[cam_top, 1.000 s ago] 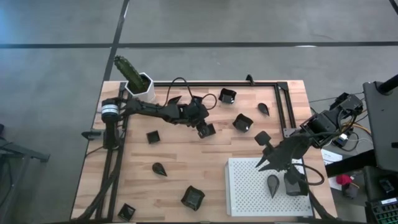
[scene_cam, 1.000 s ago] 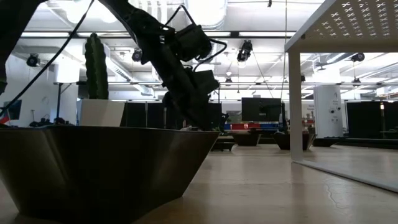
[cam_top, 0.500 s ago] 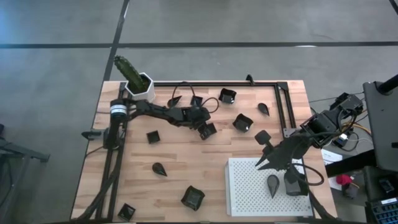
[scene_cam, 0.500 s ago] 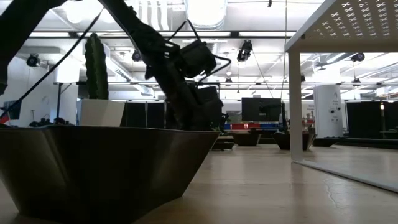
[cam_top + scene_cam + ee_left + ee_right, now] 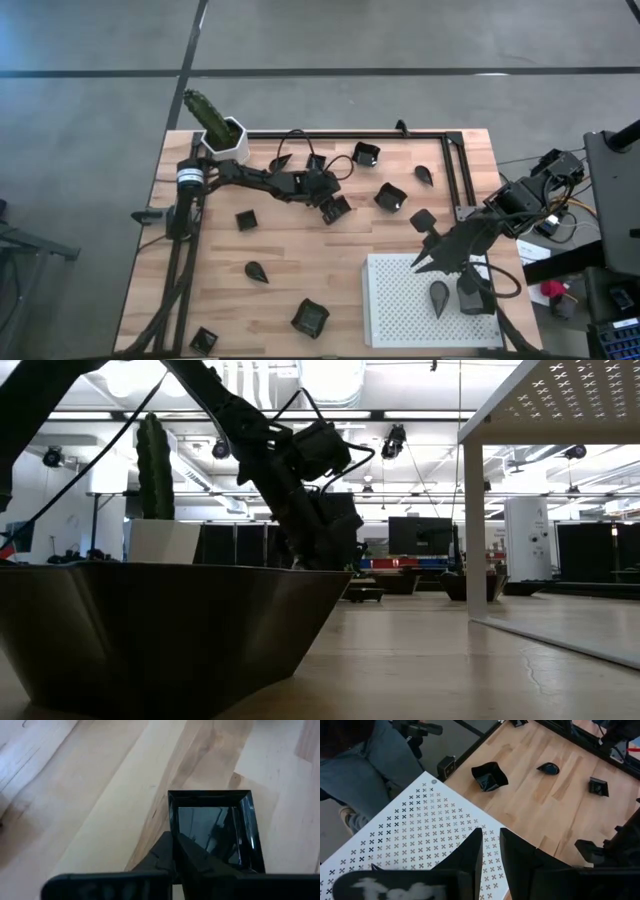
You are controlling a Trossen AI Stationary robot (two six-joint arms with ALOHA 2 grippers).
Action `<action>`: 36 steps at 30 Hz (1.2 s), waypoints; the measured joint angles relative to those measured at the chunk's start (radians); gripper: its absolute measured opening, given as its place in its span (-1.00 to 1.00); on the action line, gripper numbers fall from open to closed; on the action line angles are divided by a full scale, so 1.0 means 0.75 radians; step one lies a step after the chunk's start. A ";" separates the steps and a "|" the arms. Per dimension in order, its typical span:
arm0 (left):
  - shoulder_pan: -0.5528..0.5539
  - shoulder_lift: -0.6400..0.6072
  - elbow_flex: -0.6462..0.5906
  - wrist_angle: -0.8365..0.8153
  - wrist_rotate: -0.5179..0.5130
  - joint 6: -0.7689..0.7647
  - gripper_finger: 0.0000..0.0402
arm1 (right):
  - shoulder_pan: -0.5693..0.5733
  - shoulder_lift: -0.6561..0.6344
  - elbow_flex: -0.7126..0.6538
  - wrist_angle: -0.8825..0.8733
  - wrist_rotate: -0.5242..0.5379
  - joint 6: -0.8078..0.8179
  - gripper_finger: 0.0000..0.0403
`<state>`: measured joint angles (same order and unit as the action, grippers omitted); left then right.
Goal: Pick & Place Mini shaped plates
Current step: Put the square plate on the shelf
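Okay, your left gripper [image 5: 337,207] is pinching the near rim of a square mini plate [image 5: 215,827] mid-table; right gripper [image 5: 428,262] hovers slightly parted over the white tray [image 5: 400,320].

My desk [image 5: 330,255], set in a big open hall.
Light butcher-block top with a black frame rail [image 5: 345,133] along its far edge and down by the right side. Grey concrete floor [image 5: 420,35] around it, crossed by dark seam lines. White pot with a cactus [image 5: 222,133] at the far left corner. Past my right edge, a cluttered bench with wires [image 5: 560,190]. Level across the top: bright ceiling lamps [image 5: 330,378], exposed ducts, a white pillar [image 5: 527,535], dark screens [image 5: 420,535] at the back. A seated person's jeans leg [image 5: 375,770] beside the desk.
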<state>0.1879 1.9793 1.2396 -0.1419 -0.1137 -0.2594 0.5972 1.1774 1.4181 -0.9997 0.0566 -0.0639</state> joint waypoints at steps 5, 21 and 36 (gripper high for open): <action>0.000 -0.001 0.004 -0.007 0.003 0.002 -0.99 | 0.000 0.000 0.000 -0.028 0.000 0.001 -0.70; -0.002 -0.002 0.144 -0.126 0.029 0.039 -1.00 | 0.000 0.000 -0.001 -0.030 0.034 0.015 -0.70; -0.015 -0.004 0.407 -0.346 0.026 0.142 -1.00 | 0.000 0.000 -0.001 -0.039 0.034 0.014 -0.70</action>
<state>0.1764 1.9762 1.5451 -0.4018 -0.0941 -0.1528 0.5972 1.1775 1.4178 -1.0289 0.0822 -0.0534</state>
